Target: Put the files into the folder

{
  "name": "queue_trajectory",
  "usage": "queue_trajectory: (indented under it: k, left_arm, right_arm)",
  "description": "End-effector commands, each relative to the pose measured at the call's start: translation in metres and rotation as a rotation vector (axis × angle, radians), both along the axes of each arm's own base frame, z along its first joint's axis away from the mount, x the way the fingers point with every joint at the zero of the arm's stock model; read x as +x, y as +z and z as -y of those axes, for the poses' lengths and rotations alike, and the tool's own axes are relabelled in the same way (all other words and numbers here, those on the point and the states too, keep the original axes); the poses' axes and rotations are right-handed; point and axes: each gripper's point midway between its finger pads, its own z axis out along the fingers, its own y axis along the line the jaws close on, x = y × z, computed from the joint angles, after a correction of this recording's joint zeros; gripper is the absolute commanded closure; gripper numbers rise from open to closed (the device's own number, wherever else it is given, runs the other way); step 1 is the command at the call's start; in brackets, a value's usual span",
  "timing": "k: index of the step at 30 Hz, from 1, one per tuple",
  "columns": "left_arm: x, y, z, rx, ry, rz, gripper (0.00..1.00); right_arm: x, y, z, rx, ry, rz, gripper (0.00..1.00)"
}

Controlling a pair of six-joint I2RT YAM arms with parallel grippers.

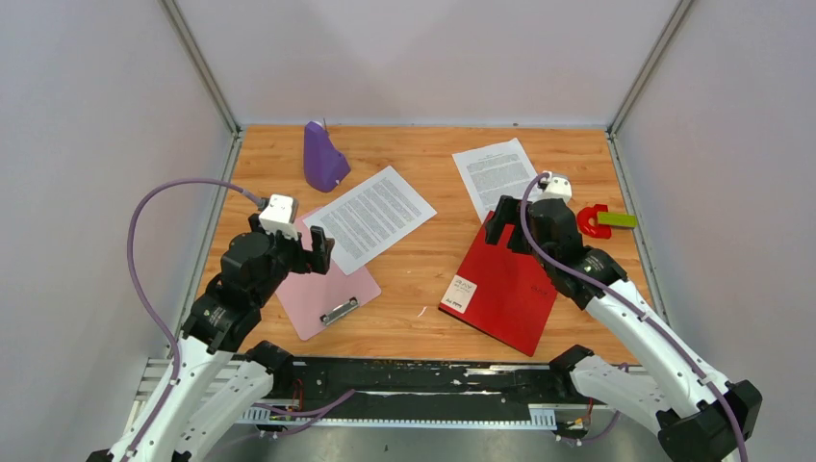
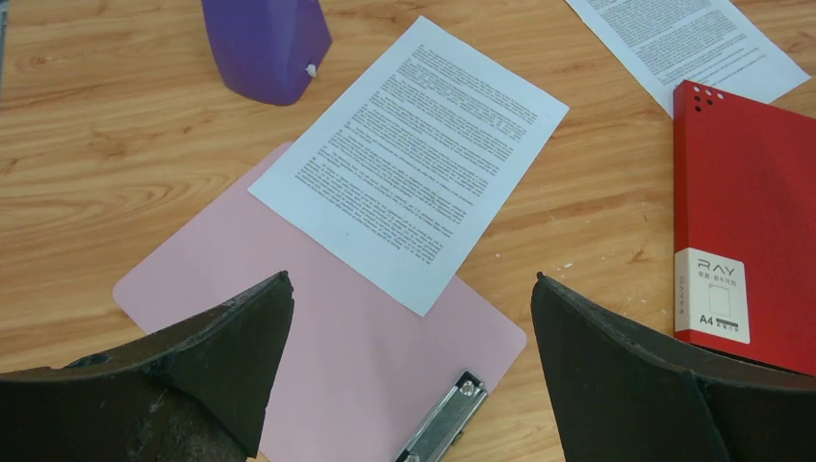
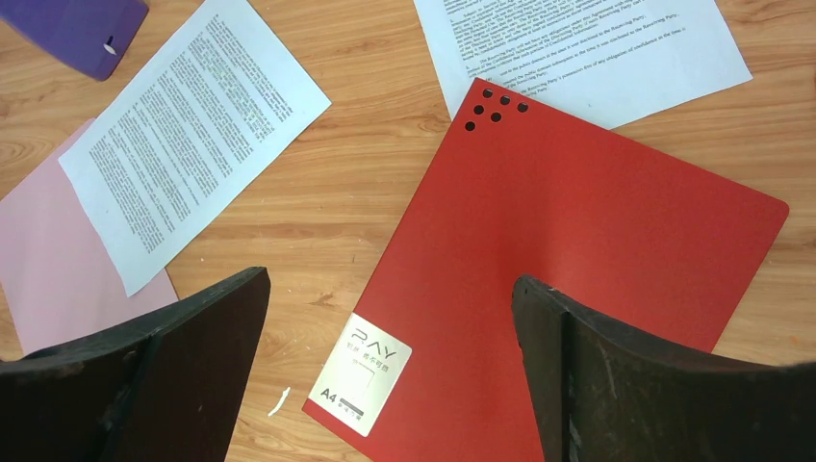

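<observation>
The red folder (image 1: 505, 289) lies shut on the table right of centre, its white label (image 3: 364, 373) at the near left corner; it also shows in the left wrist view (image 2: 746, 217). One printed sheet (image 1: 370, 217) lies partly over the pink clipboard (image 1: 327, 289). The other sheet (image 1: 496, 175) lies at the back, its near corner under the folder's far corner. My left gripper (image 2: 409, 289) is open and empty above the clipboard. My right gripper (image 3: 390, 284) is open and empty above the folder's far left part.
A purple object (image 1: 323, 157) stands at the back left. A red horseshoe-shaped piece (image 1: 594, 221) and a green block (image 1: 617, 219) lie at the right edge. The clipboard's metal clip (image 2: 443, 422) points toward the near edge. Grey walls enclose the table.
</observation>
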Motion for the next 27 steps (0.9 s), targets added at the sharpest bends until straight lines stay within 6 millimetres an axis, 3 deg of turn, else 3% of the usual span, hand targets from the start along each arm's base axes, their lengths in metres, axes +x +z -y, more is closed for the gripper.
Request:
queue_trajectory:
  k: [1,9,14,20,27]
  left_arm:
    - [0.003,0.011,0.003,-0.020,-0.006,0.045,0.00]
    - [0.007,0.003,0.009,-0.067,0.003,0.003,0.01]
    - [0.009,-0.006,0.047,-0.193,-0.106,-0.115,0.05]
    - [0.013,-0.037,0.093,-0.269,-0.211,-0.322,0.10]
    - [0.014,-0.062,0.152,-0.276,-0.312,-0.402,0.17]
  right_arm:
    - [0.002,0.015,0.002,0.016,-0.010,0.050,0.01]
    - [-0.006,-0.006,0.005,0.050,-0.070,-0.041,0.01]
    - [-0.009,-0.021,0.017,-0.013,-0.117,-0.095,0.01]
    - [-0.017,-0.048,0.020,-0.079,-0.064,-0.179,0.03]
    - [-0.013,-0.101,0.055,0.037,-0.117,-0.261,0.04]
